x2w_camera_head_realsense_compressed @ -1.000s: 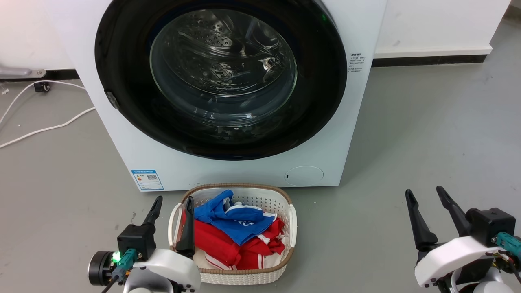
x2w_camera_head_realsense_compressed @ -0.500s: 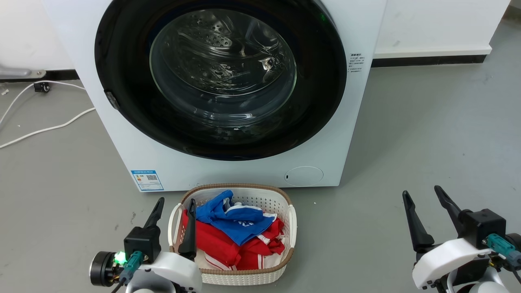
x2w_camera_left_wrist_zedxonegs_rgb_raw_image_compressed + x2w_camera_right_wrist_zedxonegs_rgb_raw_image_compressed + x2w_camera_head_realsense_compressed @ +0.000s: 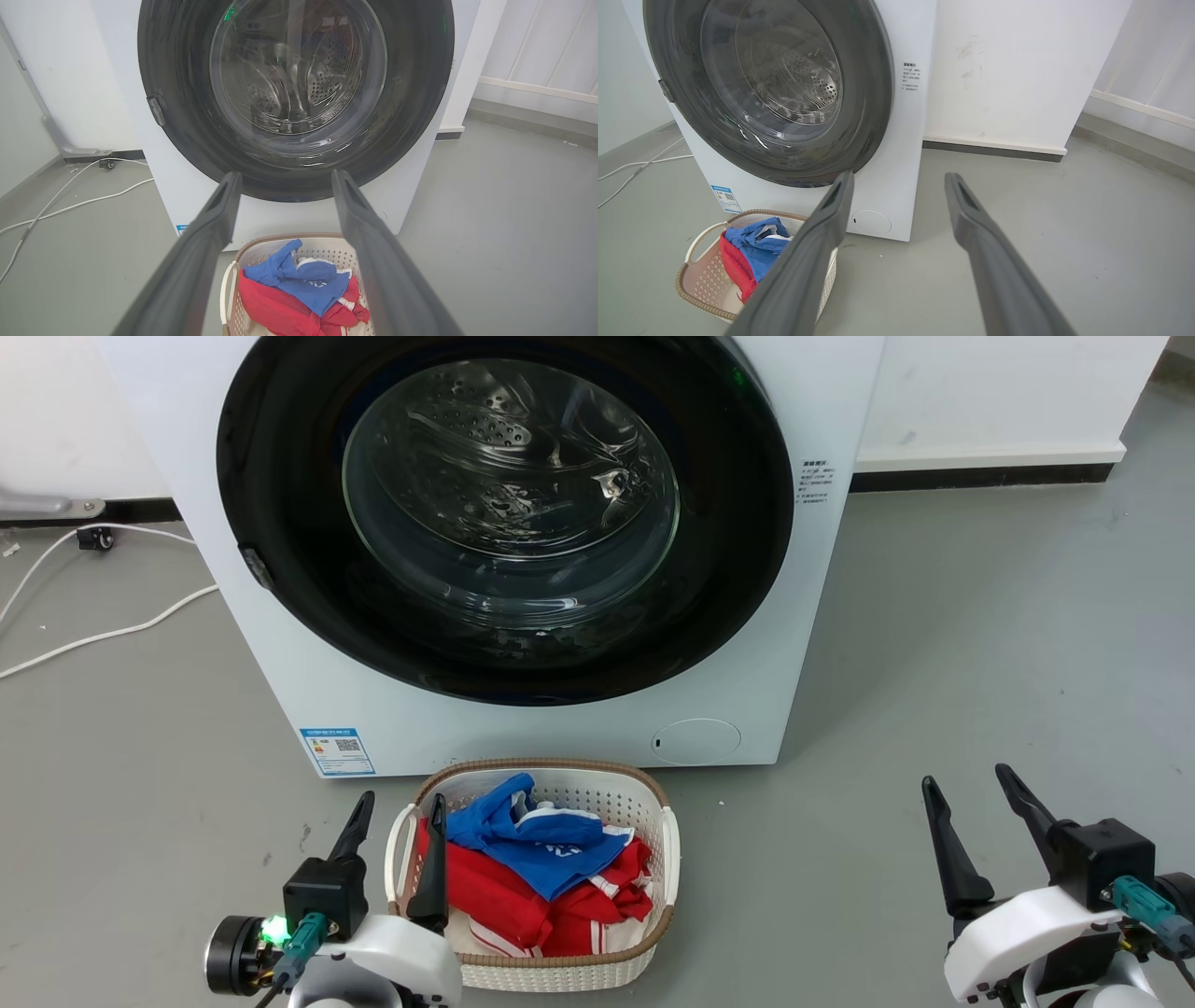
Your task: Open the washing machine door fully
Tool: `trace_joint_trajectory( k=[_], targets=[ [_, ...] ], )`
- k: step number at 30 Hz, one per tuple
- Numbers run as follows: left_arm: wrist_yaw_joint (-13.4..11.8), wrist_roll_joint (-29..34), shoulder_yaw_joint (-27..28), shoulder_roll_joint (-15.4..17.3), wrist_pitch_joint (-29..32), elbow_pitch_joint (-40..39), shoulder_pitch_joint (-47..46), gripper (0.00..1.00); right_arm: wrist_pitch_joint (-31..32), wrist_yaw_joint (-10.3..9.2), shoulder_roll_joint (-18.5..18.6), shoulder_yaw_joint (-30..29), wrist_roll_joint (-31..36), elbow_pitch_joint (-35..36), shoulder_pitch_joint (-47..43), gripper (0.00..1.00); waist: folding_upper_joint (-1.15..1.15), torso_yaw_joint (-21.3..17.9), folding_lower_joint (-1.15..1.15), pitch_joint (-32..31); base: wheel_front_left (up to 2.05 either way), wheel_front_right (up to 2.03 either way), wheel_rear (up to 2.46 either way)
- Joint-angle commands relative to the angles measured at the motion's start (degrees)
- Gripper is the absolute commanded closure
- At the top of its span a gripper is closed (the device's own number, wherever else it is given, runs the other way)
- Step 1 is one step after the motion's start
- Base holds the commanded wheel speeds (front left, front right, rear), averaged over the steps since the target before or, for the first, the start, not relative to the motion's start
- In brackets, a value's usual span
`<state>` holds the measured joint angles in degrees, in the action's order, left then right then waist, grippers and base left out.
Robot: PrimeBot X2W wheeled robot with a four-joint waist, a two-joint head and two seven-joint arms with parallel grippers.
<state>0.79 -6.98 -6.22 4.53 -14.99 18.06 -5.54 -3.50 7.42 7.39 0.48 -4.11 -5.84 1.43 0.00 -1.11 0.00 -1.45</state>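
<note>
Left hand (image 3: 401, 794), spread, overlaps basket (image 3: 667, 859); washing machine door (image 3: 280, 476) cropped at top.

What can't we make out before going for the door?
All views: top of the washing machine door cut off by the frame edge.
Head view: grey tab on its rim, hinge or latch unclear.
Head view: label text too small.
Head view: left side of the basket behind the left end effector.

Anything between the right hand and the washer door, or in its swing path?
Nothing visible between the right hand and the washing machine door, just bare floor. The laundry basket sits before the machine, below the door's bottom rim; the swing probably clears it.
</note>
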Motion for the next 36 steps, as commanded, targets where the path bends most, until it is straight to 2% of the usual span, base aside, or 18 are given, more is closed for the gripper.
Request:
trace_joint_trajectory(
  k=[1,10,11,12,17,23,28,36],
  targets=[
    [0.10,-0.11,0.19,-0.17,-0.28,0.13,-0.39,0.00,-0.09,0.12,-0.15,-0.09,-0.22,-0.12,-0.19,0.00,0.00,0.02,0.00,0.00,0.00,0.00,0.00],
    [0.47,0.20,0.90,-0.59,-0.28,0.43,-0.48,0.00,0.38,0.06,-0.55,-0.41,-1.12,-0.49,-0.09,0.00,0.00,0.01,0.00,0.01,0.00,0.00,0.00],
    [0.49,0.22,0.97,-0.63,-0.28,0.44,-0.46,0.00,0.25,0.06,-0.65,-0.45,-1.54,-0.45,-0.07,0.73,0.00,0.01,0.00,0.00,0.00,0.00,0.00],
    [0.47,0.26,1.04,-0.67,-0.28,0.45,-0.42,0.00,0.24,0.06,-0.64,-0.45,-1.84,-0.43,-0.06,1.00,0.00,0.01,0.00,-0.01,0.00,0.00,0.00],
    [0.57,0.32,1.56,-0.88,-0.28,0.57,-0.39,0.00,0.25,0.06,-0.54,-0.65,-4.01,-0.80,-0.11,1.00,0.00,-0.04,0.00,-0.01,0.00,0.00,0.00],
    [0.48,0.21,2.04,-1.08,-0.28,0.62,-0.58,0.00,0.14,0.06,-0.65,-0.86,-10.00,-1.78,0.23,1.00,0.00,-0.20,0.00,0.08,0.00,0.00,0.00],
    [0.29,0.16,2.37,-1.22,-0.28,0.25,-0.81,0.00,-0.20,0.07,-1.66,-3.76,-18.18,-3.92,1.77,1.00,0.00,-0.48,0.00,0.54,0.00,0.00,0.00],
    [0.05,0.19,2.24,-1.44,-0.27,-0.94,-2.09,0.00,-2.55,0.07,-3.05,-12.45,-35.71,-8.70,7.26,1.00,0.00,-0.32,0.00,3.19,0.00,0.00,0.00]
  ],
)
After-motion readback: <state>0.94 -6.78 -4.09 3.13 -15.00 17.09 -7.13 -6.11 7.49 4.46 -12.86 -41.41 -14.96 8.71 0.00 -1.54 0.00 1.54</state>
